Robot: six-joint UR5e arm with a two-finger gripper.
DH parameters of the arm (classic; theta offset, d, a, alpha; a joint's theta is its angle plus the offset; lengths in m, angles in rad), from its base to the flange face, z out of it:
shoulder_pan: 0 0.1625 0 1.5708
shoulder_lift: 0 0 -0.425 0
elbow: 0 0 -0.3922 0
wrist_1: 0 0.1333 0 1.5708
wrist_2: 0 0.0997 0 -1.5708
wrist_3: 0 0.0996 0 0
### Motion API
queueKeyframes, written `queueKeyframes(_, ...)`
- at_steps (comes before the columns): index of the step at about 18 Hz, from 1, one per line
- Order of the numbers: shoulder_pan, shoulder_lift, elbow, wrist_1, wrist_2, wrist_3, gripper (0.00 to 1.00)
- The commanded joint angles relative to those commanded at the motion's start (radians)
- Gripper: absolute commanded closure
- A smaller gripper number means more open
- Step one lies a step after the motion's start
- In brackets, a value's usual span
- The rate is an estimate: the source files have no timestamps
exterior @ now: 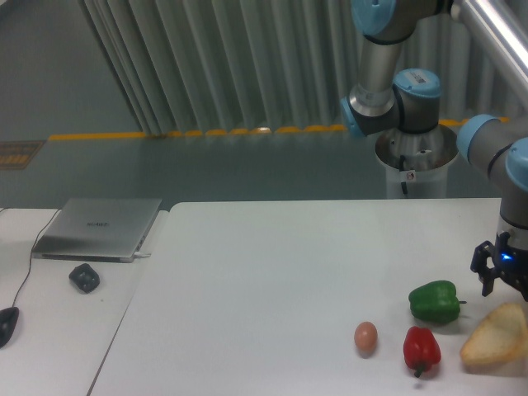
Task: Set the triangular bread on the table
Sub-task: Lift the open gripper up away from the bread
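The triangular bread (497, 334) is a pale golden-tan wedge at the front right of the white table (272, 272), partly cut off by the frame's right edge. My gripper (505, 285) hangs directly above the bread's upper end, with a blue light on its body. One dark finger (483, 276) shows on its left side; the other side runs out of the frame. The fingers are well above the bread, not touching it, and the bread rests on the table.
A green pepper (435, 301), a red pepper (421, 349) and a small tan egg (365, 336) lie just left of the bread. A separate desk on the left holds a silver laptop (99, 228), a dark object (84, 277) and a mouse (7, 323).
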Motion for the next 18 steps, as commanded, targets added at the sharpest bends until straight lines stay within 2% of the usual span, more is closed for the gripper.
queueKeyframes(2, 0.000, 0.018, -0.006, -0.006, 0.006, 0.089, 0.00)
queueKeyframes(4, -0.002, 0.035, -0.028, -0.006, 0.061, 0.169, 0.00)
queueKeyframes(7, 0.000, 0.041, -0.032, -0.014, 0.139, 0.394, 0.00)
queueKeyframes(8, -0.002, 0.043, -0.034, -0.012, 0.152, 0.428, 0.00)
queueKeyframes(18, -0.014, 0.046, -0.038, -0.012, 0.146, 0.408, 0.00)
